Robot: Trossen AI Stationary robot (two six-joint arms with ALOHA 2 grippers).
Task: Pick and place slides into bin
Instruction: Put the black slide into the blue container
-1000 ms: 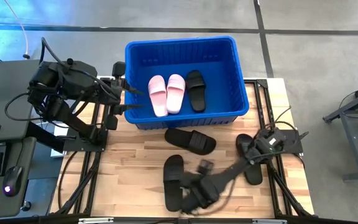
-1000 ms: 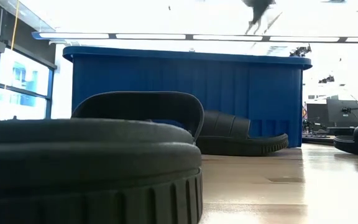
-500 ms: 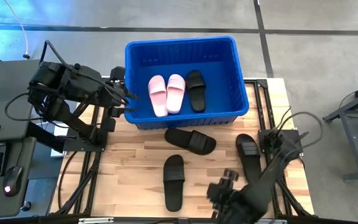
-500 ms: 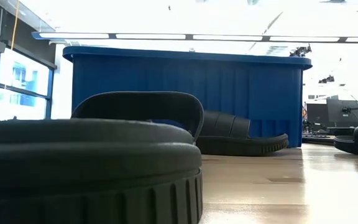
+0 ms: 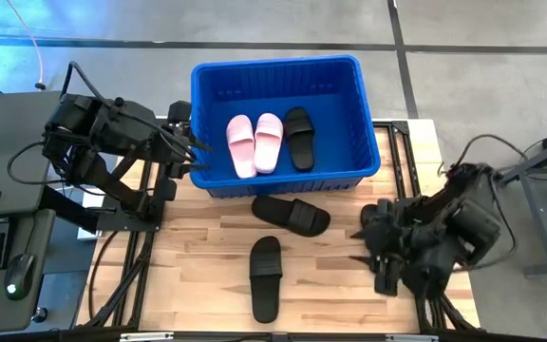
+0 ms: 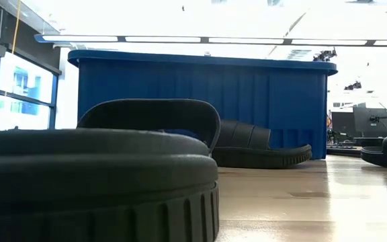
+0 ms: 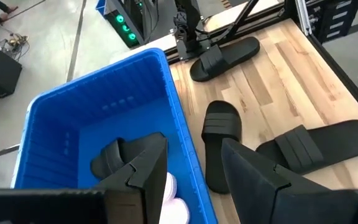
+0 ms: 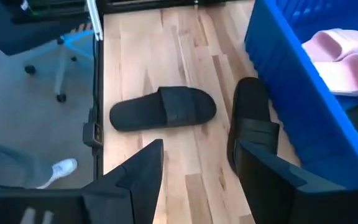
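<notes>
Right gripper (image 5: 367,245) folded back at the table's right edge, fingers spread, empty; a second ago that arm stretched across the front. Left gripper (image 5: 194,152) spread at the bin's (image 5: 368,142) left rim, unmoved. Two pink slides (image 5: 254,142) and one black slide (image 5: 298,137) in the bin; black slides (image 5: 291,215) (image 5: 265,277) on the table.

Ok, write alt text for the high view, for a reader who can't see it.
A blue bin at the table's far edge holds two pink slides and one black slide. Three more black slides lie on the wooden table in front of it. The left gripper sits at the bin's left wall; the right arm is folded over the table's right edge.
</notes>
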